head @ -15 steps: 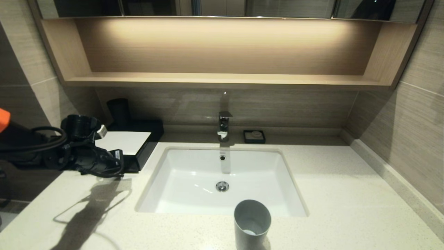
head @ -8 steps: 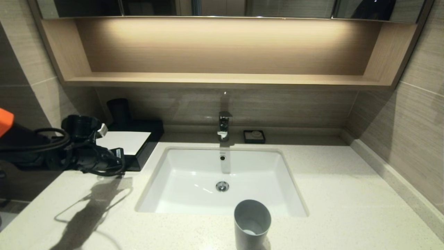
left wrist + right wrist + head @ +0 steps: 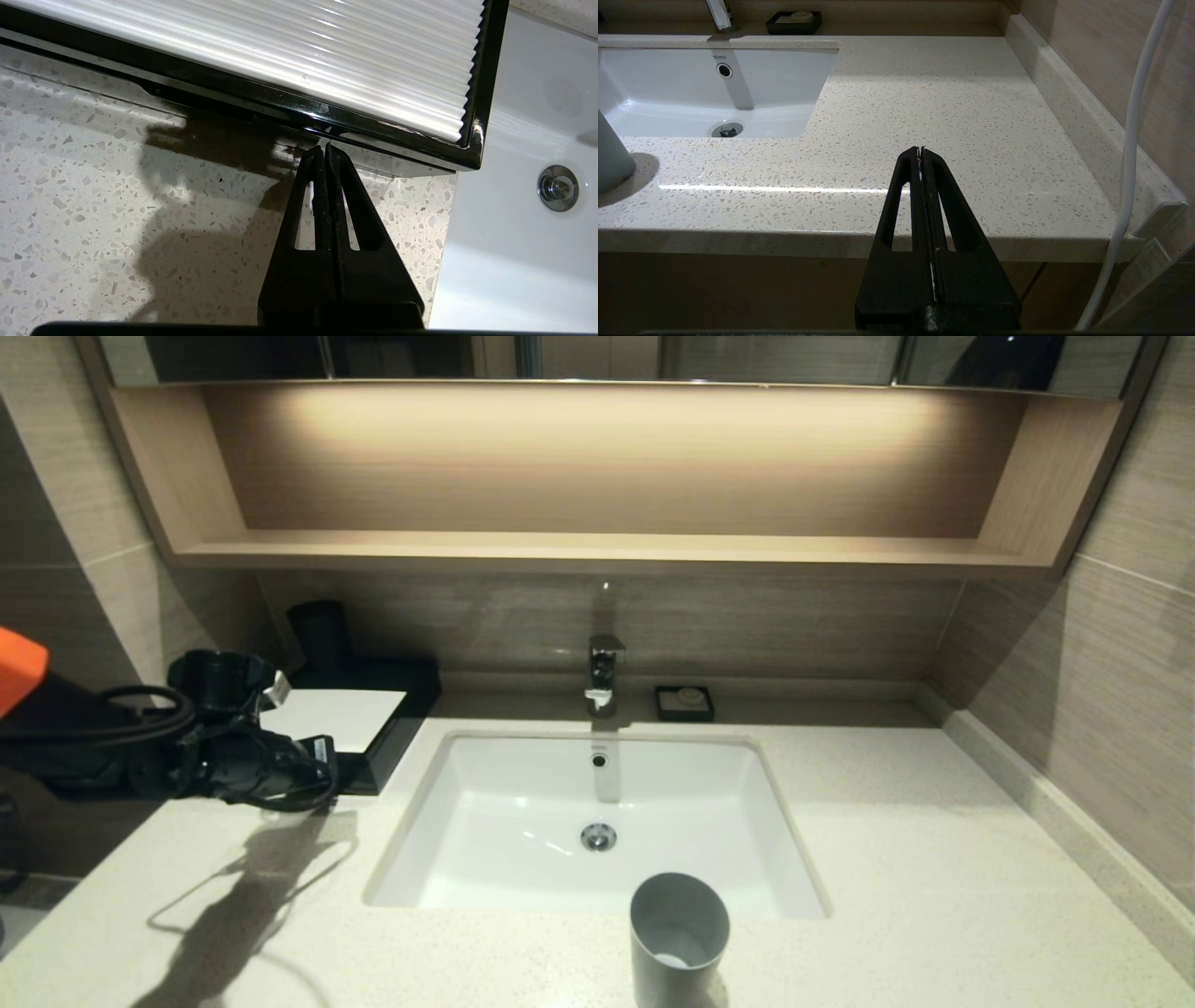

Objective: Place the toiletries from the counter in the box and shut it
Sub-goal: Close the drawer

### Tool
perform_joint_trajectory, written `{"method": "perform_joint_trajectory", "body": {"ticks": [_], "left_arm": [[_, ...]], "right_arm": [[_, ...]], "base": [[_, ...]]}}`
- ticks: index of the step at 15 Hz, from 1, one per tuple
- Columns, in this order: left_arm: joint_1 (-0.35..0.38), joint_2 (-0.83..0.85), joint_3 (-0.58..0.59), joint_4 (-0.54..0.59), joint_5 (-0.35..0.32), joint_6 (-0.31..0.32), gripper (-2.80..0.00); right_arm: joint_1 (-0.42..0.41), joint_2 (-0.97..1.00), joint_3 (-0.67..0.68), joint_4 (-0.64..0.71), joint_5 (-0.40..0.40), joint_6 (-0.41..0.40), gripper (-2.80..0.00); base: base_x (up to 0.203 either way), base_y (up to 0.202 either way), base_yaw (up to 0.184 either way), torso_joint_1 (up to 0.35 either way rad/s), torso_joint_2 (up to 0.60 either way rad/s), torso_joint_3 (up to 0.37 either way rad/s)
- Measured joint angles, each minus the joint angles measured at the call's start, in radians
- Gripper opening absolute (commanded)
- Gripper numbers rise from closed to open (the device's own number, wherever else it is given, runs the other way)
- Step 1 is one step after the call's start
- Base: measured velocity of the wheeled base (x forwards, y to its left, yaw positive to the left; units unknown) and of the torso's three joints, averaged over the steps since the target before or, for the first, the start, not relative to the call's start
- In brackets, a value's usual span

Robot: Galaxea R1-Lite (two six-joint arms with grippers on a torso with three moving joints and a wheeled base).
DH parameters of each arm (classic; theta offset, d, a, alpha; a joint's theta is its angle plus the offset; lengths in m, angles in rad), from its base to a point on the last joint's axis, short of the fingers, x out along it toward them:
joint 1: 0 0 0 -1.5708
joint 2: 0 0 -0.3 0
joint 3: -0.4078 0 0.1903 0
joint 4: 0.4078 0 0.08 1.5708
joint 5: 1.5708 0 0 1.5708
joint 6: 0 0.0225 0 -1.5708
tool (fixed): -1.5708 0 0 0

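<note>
Left gripper (image 3: 325,148): reaches slanting down from the left over the counter (image 3: 93,196), jaws pressed together and empty, tips at the glossy black front edge of the box (image 3: 261,100), just under its ribbed white top. Against the frame a second earlier, the gripper has edged slightly toward the box front, and the black strip showing beside it looks shorter. The box lies directly ahead of the tips; the basin (image 3: 514,233) lies just beyond the box's corner. Right gripper (image 3: 921,151): parked off the counter's near edge, jaws together, empty. A grey cup (image 3: 679,933) stands well apart, in front of the basin.
</note>
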Motion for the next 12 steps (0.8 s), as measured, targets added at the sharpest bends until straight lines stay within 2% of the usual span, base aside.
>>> {"method": "perform_joint_trajectory", "body": {"ticks": [6, 12], "left_arm": [[0.0, -0.037, 0.038, 0.001, -0.001, 0.0, -2.8], [0.0, -0.144, 0.113, 0.005, -0.006, 0.005, -2.8]], "right_arm": [[0.0, 0.0, 0.0, 0.0, 0.0, 0.0, -2.8], [0.0, 0.0, 0.0, 0.0, 0.0, 0.0, -2.8]], "base": [[0.0, 0.0, 0.0, 0.0, 0.0, 0.0], [0.0, 0.0, 0.0, 0.0, 0.0, 0.0]]}}
